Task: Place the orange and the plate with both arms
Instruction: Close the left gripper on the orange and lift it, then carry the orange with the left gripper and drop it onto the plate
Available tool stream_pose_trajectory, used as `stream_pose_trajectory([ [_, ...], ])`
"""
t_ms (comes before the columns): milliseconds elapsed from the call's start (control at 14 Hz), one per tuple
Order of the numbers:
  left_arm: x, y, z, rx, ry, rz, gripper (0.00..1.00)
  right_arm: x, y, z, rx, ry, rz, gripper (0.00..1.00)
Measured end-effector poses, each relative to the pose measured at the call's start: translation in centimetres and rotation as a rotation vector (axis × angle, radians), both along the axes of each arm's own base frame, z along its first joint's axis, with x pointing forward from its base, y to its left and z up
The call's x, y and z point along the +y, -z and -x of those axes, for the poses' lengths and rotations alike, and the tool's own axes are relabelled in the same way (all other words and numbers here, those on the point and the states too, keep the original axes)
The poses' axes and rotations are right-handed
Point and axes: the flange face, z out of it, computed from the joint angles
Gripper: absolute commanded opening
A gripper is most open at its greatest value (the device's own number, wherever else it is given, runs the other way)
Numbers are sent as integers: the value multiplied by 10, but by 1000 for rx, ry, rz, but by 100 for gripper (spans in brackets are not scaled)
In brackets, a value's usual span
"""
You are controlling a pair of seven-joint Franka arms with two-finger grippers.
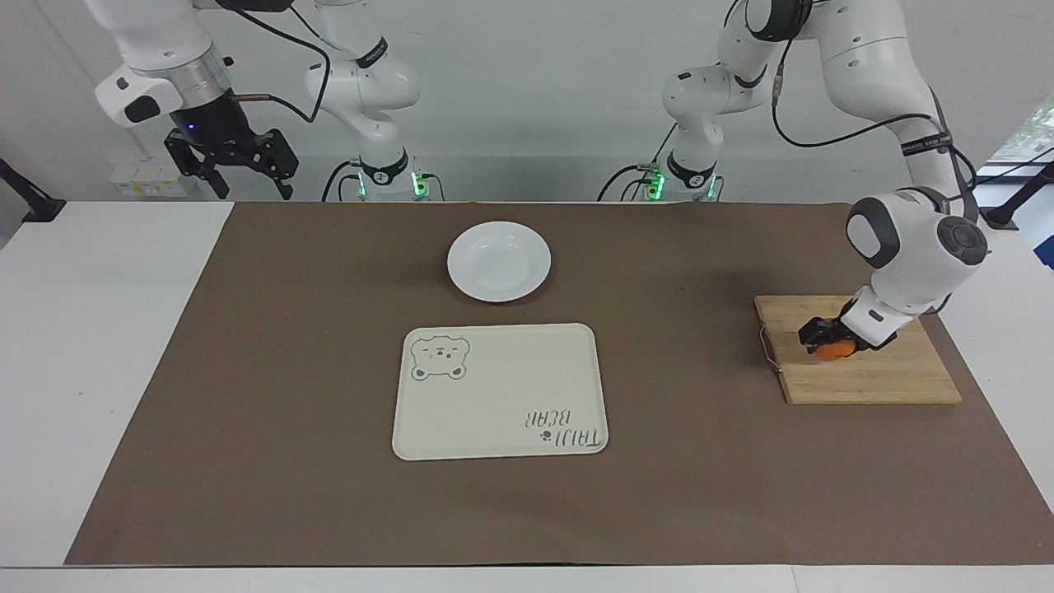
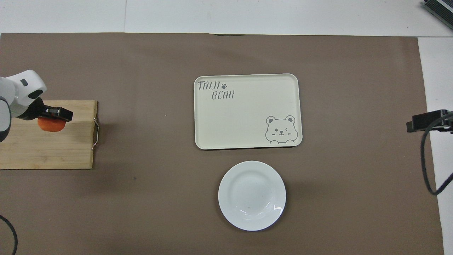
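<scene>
My left gripper (image 1: 823,339) is shut on the small orange (image 1: 834,350), holding it over the wooden cutting board (image 1: 873,383) at the left arm's end of the table. From overhead the orange (image 2: 51,124) peeks out under the black fingers (image 2: 56,114). I cannot tell whether the orange touches the board. The white plate (image 1: 499,261) sits bare on the brown mat, midway between the arms and nearer to the robots than the tray. My right gripper (image 1: 239,169) waits raised and open over the table edge at the right arm's end.
A cream rectangular tray (image 1: 499,391) with a bear drawing lies mid-mat, just farther from the robots than the plate (image 2: 252,195). The cutting board (image 2: 46,152) has a metal handle on its side toward the tray. A brown mat (image 1: 247,371) covers most of the table.
</scene>
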Motion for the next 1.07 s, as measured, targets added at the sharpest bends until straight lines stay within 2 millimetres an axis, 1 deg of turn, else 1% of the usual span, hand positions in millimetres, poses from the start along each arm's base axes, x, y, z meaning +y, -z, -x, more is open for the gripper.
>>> stream_pose_trajectory([
  [214, -23, -49, 8, 6, -19, -4, 0, 0, 0, 0, 0, 0, 0, 100],
  [286, -30, -62, 12, 11, -29, -6, 0, 0, 0, 0, 0, 0, 0, 100],
  [429, -49, -85, 21, 13, -48, -11, 0, 0, 0, 0, 0, 0, 0, 100],
  [571, -75, -104, 31, 14, -63, -16, 0, 0, 0, 0, 0, 0, 0, 100],
  [714, -101, -113, 38, 15, -82, -21, 0, 0, 0, 0, 1, 0, 0, 100],
  [786, -118, -115, 41, 16, -92, -24, 0, 0, 0, 0, 1, 0, 0, 100],
  [1071, -196, -108, 56, 32, -103, -40, 0, 0, 0, 0, 1, 0, 0, 100],
])
